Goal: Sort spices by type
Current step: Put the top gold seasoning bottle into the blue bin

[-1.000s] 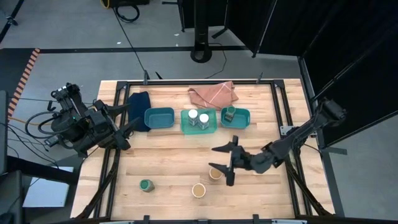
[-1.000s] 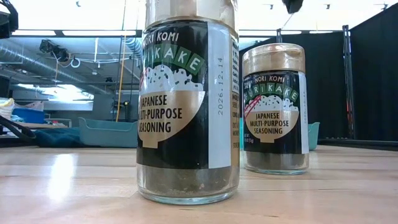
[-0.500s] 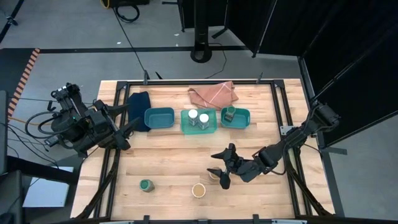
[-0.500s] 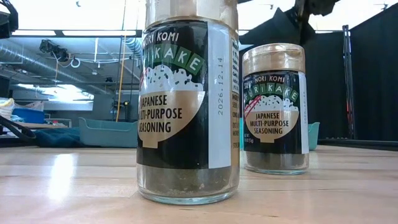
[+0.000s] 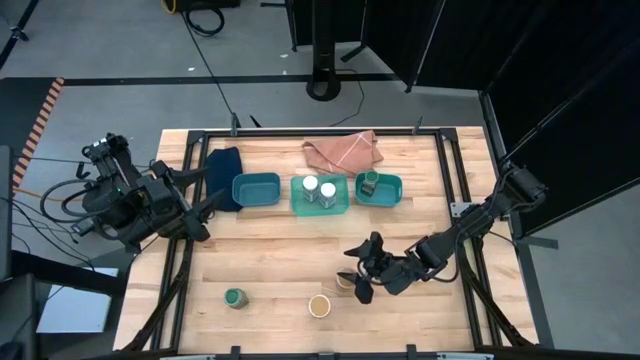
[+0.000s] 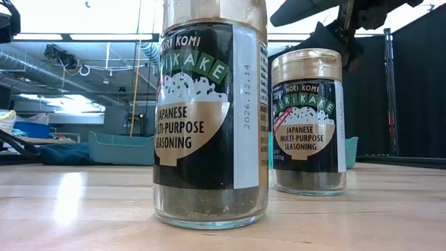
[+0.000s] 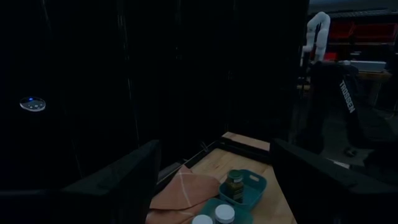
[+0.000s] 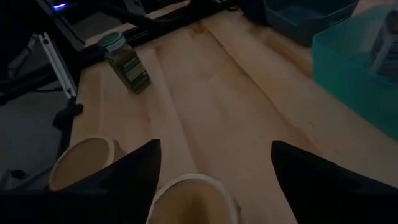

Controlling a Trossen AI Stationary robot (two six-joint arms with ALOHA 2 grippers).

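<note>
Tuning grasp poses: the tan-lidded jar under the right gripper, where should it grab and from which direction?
Probably the lid and neck, from straight above. The tan-lidded jar stands upright, taller than wide, with a round lid facing up below the open fingers of the right gripper. Close across the lid's width. The second tan-lidded jar stands apart from it, leaving finger room.

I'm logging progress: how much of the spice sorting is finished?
Done: two white-lidded jars share the middle tray, one green-lidded jar sits in the right tray. In hand: nothing; the open right claw is above a tan-lidded jar. Left: the other tan jar, the loose green jar.
</note>
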